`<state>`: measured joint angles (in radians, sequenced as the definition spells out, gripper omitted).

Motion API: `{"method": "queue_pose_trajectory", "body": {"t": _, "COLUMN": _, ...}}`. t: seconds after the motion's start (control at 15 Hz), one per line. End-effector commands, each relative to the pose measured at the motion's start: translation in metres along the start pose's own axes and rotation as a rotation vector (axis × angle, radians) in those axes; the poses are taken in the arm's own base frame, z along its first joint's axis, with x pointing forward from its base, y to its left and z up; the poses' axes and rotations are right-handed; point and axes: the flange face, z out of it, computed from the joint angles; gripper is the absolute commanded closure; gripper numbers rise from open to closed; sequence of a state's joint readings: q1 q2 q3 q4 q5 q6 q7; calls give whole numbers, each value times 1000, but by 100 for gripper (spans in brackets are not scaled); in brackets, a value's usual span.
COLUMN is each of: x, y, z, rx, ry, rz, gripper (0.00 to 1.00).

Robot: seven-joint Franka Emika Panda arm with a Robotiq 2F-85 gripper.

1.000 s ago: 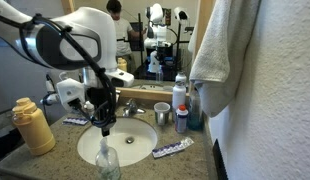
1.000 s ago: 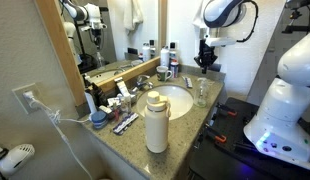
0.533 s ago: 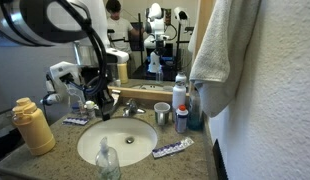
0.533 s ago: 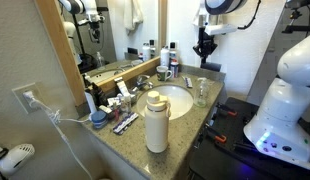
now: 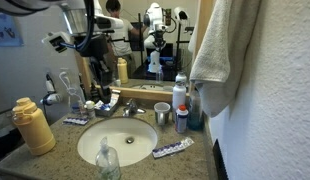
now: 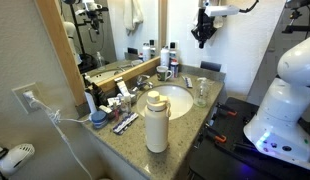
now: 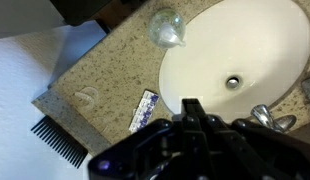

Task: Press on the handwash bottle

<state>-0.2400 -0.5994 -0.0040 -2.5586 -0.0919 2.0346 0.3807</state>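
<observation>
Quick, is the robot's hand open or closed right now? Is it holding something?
Gripper: looks closed, fingers together, holding nothing.

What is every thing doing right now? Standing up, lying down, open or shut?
handwash bottle: upright at the sink's edge, nothing touching it.
gripper: high above the counter, holding nothing; shut.
yellow bottle: upright, lid on.
sink: nothing in it.
toothpaste tube: lying flat on the counter.
towel: hanging.

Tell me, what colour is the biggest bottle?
The biggest bottle is mustard yellow, clearest in an exterior view.
</observation>
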Motion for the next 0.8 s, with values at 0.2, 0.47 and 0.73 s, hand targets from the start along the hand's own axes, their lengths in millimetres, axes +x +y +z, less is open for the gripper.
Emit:
{"method": "queue_pose_trajectory", "body": {"t": 0.2, "x": 2, "y": -4, "z": -21, "rx": -28, "ry": -8, "rz": 23, "gripper": 69}}
{"method": "queue_pose_trajectory", "body": {"t": 0.47, "x": 1, "y": -3, "z": -21, "rx": -26, "ry": -18, "rz": 23, "gripper": 40}}
{"method": "queue_pose_trajectory", "body": {"t": 0.73, "x": 0, "y": -4, "z": -20, "rx": -36, "ry": -18, "rz": 18, "gripper": 9}}
